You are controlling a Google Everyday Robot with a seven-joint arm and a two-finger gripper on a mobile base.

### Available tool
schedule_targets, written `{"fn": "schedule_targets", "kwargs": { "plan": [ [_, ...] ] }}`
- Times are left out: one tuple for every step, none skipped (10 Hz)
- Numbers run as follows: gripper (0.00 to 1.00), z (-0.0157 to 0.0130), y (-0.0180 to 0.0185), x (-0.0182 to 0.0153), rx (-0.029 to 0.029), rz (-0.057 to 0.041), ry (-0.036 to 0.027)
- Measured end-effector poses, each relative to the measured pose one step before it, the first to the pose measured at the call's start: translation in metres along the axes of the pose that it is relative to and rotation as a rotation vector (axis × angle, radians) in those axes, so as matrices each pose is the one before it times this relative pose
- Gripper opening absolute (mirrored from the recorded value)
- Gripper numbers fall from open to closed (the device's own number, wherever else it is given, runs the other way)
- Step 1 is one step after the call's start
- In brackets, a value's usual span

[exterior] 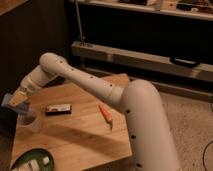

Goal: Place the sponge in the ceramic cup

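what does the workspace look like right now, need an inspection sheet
surface: wooden table
job's things: sponge in the air, just above and left of the ceramic cup, which stands upright by the table's left edge
clutter: dark bar, orange stick, green bowl with white pieces
grippers: gripper shut on the sponge, above the cup
cables: thin cable on the floor, far right
surroundings: metal rail behind the table

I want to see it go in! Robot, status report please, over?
Gripper at wooden table left edge, shut on small blue-grey sponge. Sponge held above, slightly left of pale whitish ceramic cup, not in yet. Nothing between them.
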Motion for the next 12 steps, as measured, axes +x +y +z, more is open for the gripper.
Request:
{"fn": "schedule_targets", "kwargs": {
  "plan": [
    [0.00, 0.00466, -0.00259, -0.00737, 0.00770, -0.01520, -0.00360],
    [0.00, 0.00592, -0.00205, -0.00579, 0.00920, -0.01191, -0.00175],
    [0.00, 0.00337, 0.00006, -0.00628, 0.00670, -0.01491, 0.00150],
    [0.00, 0.00215, 0.00097, -0.00496, 0.00434, -0.00878, 0.00302],
    [0.00, 0.00227, 0.00081, -0.00214, 0.00388, -0.00479, 0.00305],
    [0.00, 0.00463, 0.00017, -0.00181, 0.00653, -0.00493, 0.00189],
    [0.00, 0.00418, 0.00036, -0.00157, 0.00442, -0.00272, 0.00222],
    [0.00, 0.00181, 0.00176, -0.00208, -0.00031, -0.00008, 0.00324],
    [0.00, 0.00124, 0.00161, -0.00207, -0.00032, 0.00069, 0.00237],
    [0.00, 0.00204, 0.00087, -0.00135, -0.00054, 0.00005, 0.00241],
    [0.00, 0.00116, 0.00056, -0.00314, -0.00194, 0.00052, 0.00108],
    [0.00, 0.00037, 0.00102, -0.00338, -0.00365, 0.00137, 0.00357]
  ]
}}
